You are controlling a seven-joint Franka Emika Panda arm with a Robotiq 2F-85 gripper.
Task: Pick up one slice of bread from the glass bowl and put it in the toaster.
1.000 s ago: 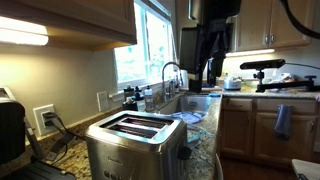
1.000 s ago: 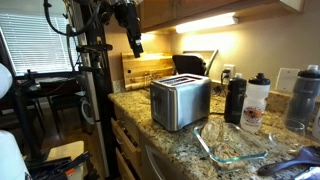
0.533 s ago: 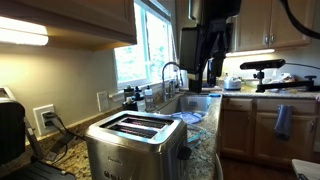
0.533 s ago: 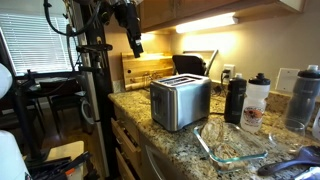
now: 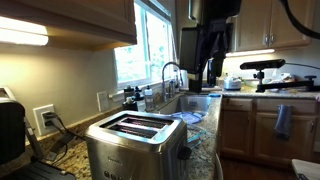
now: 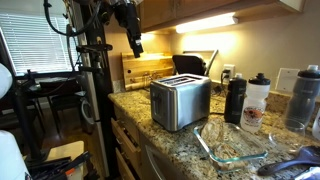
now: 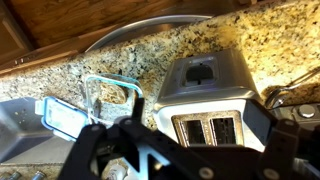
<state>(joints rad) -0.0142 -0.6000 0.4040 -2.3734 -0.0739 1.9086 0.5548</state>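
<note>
The brushed-steel toaster (image 5: 135,143) stands on the granite counter in both exterior views (image 6: 180,101). Its two dark slots face up and look empty in the wrist view (image 7: 206,128). The glass bowl (image 6: 232,146) lies beside it and also shows in the wrist view (image 7: 108,92). I see no slice of bread in it or anywhere else. My gripper (image 6: 135,42) hangs high above the counter and apart from the toaster (image 5: 210,62). In the wrist view its fingers (image 7: 185,160) are spread wide with nothing between them.
A black bottle (image 6: 235,98), a white bottle (image 6: 257,101) and a grey bottle (image 6: 303,96) stand behind the bowl. A wooden board (image 6: 148,68) leans at the wall. A sink faucet (image 5: 172,75) is beyond the toaster, and a black appliance (image 5: 10,132) stands by the outlet.
</note>
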